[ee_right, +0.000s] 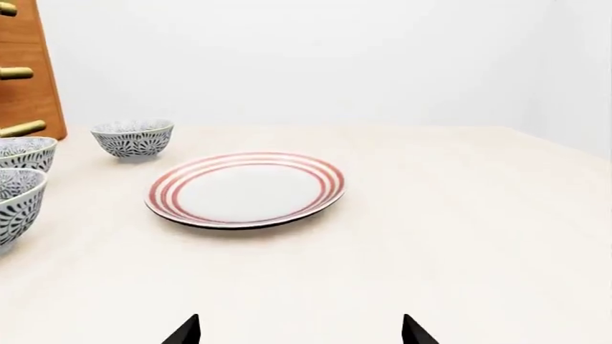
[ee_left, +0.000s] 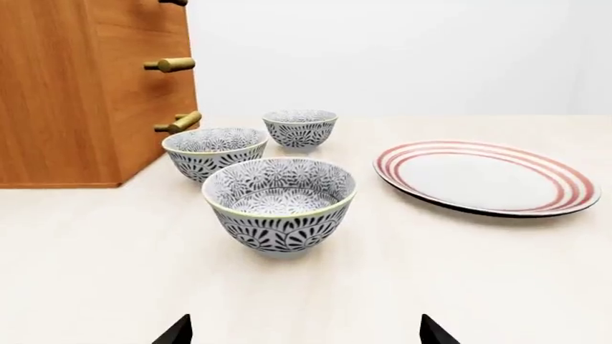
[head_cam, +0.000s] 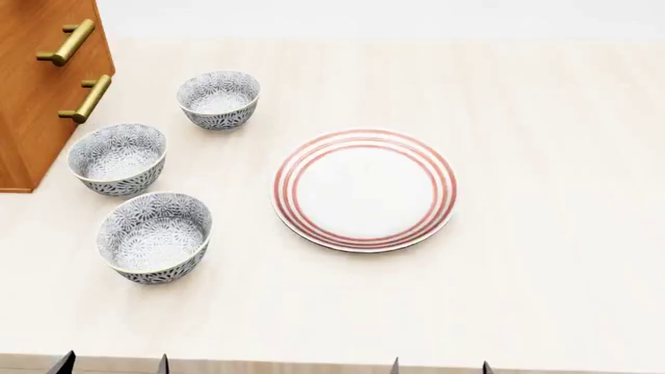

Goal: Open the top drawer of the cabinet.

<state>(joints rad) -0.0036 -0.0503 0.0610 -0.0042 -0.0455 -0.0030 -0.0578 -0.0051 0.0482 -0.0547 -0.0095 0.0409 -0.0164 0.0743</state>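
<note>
The orange-brown cabinet (ee_left: 67, 93) stands on the table at the far left, and it also shows in the head view (head_cam: 36, 93). Three brass bar handles are stacked on its front. The top drawer's handle (ee_left: 173, 2) is cut by the frame edge in the left wrist view and also shows in the right wrist view (ee_right: 8, 8). The drawer fronts look flush and closed. My left gripper (ee_left: 306, 333) is open and empty, low over the near table, well short of the cabinet. My right gripper (ee_right: 301, 331) is open and empty, near the front edge.
Three patterned bowls stand before the cabinet: a near one (head_cam: 154, 236), a middle one (head_cam: 117, 157) and a far one (head_cam: 218, 99). A red-striped white plate (head_cam: 364, 188) lies mid-table. Two lower brass handles (ee_left: 170, 64) (ee_left: 180, 122) stick out above the bowls.
</note>
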